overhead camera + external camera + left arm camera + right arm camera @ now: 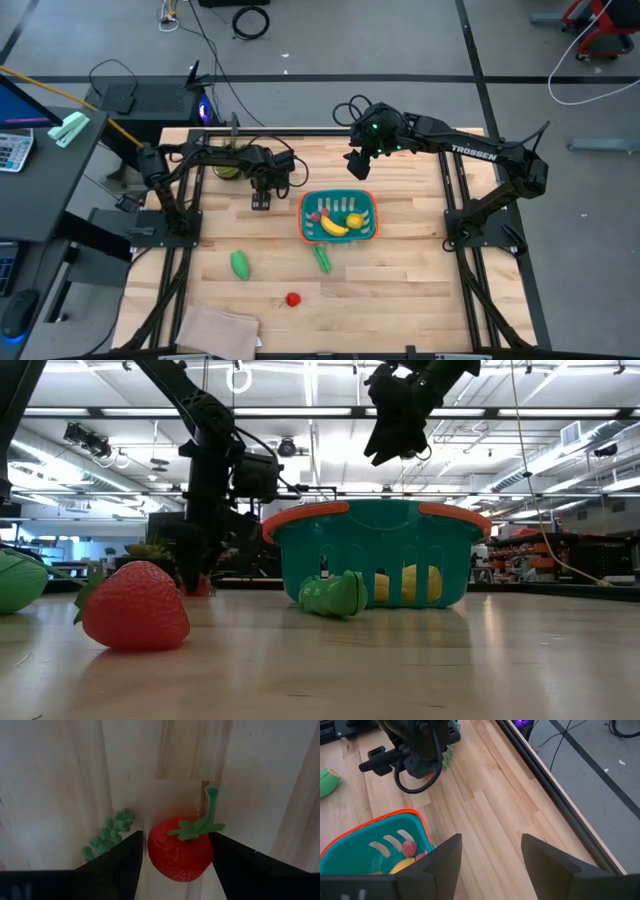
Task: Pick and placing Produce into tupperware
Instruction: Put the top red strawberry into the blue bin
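The teal basket with an orange-red rim (338, 217) (375, 550) stands mid-table, holding a yellow banana (334, 226), a yellow chunk (354, 220) and small red pieces. My left gripper (262, 192) (176, 865) points down just left of the basket, open, its fingers on either side of a red strawberry-like piece (180, 850) on the wood. My right gripper (362, 160) (398, 420) (490, 855) hangs open, high above the table beyond the basket's far side. A green pod (322, 258) (335, 595) lies against the basket's near side, another green pod (240, 264) farther left, and a red strawberry (293, 298) (135, 605) toward the near edge. My left gripper comes from above, pointing down, with one finger on each side of the red piece's body (159, 851); its green stem (212, 807) sticks out beyond the fingers. Whether the fingers (125, 865) touch it, I cannot tell. The piece seems to rest on the table.
A spiky green potted plant (230, 165) stands close behind the left gripper, a sprig of it (107, 837) beside one finger. A tan cloth (215, 330) lies at the near left corner. Bare wood stretches right of the basket and along the near edge.
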Available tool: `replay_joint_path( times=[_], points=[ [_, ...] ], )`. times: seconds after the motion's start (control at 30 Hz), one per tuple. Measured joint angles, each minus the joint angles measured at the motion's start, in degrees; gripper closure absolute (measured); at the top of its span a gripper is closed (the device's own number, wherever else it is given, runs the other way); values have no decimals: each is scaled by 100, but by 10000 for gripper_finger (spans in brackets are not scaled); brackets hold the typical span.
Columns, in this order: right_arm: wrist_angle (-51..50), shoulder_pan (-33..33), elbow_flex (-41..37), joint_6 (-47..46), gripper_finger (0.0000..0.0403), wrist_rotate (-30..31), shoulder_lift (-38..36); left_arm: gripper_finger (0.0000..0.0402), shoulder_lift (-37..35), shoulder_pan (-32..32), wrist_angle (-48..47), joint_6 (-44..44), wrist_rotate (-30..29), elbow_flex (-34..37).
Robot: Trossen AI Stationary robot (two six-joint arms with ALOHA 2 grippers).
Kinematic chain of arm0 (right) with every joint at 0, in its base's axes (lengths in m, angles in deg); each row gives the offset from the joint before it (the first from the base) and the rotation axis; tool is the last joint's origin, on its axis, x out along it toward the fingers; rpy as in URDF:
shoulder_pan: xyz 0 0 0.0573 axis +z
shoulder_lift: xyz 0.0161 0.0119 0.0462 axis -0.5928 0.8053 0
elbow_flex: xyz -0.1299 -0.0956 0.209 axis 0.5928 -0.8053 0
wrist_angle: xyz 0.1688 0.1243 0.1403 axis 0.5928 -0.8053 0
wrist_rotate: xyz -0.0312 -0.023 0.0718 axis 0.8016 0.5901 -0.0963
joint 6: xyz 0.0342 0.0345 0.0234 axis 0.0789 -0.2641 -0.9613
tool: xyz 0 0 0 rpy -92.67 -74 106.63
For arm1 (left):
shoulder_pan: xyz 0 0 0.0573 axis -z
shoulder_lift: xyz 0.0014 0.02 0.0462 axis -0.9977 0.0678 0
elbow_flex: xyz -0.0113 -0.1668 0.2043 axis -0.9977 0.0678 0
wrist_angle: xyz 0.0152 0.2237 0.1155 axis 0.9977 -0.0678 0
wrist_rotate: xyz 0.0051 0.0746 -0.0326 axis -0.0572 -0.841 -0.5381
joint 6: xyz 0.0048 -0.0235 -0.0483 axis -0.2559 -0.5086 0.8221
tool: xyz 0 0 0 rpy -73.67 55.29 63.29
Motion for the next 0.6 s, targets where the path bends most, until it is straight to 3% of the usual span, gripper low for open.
replay_joint_path(
  times=[0.33, 0.6],
  points=[
    [25, 0, 0, -6, 189, 0, 0, 212, 0, 36, -212, 504, 1, -87],
    [23, 0, -1, -9, 189, 0, 0, 202, 0, 224, -1105, 506, 1, -1129]
  ],
)
